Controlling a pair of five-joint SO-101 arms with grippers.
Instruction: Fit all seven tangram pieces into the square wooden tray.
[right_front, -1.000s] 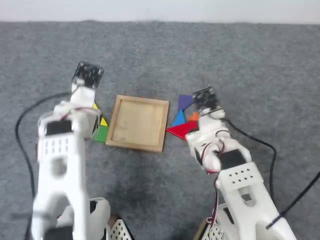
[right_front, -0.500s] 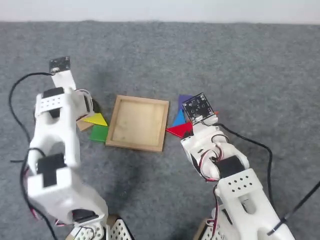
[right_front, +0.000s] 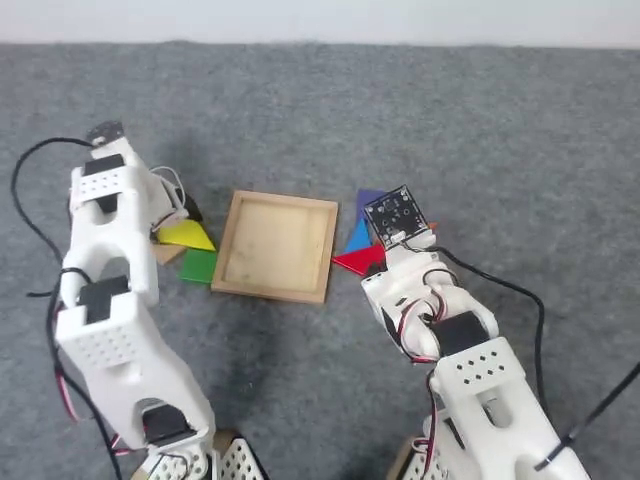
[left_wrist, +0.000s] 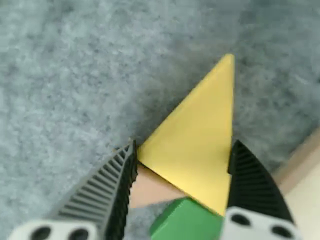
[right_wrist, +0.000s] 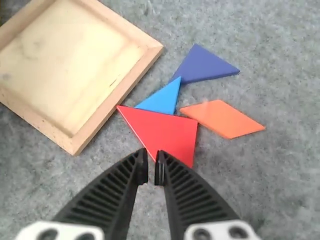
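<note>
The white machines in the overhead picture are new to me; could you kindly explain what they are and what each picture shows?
They are two small robot arms, each ending in a two-fingered gripper. The high view looks down on the grey carpeted table; the other two pictures come from cameras on the arms' wrists. In the middle lies a square wooden tray, with nothing in it. By the left gripper are a yellow triangle, a green piece and a tan piece; its open jaws stand either side of the yellow triangle, which lies on the carpet. Before the right gripper, shut on nothing, lie a red triangle, a light blue triangle, a dark blue triangle and an orange parallelogram.
</note>
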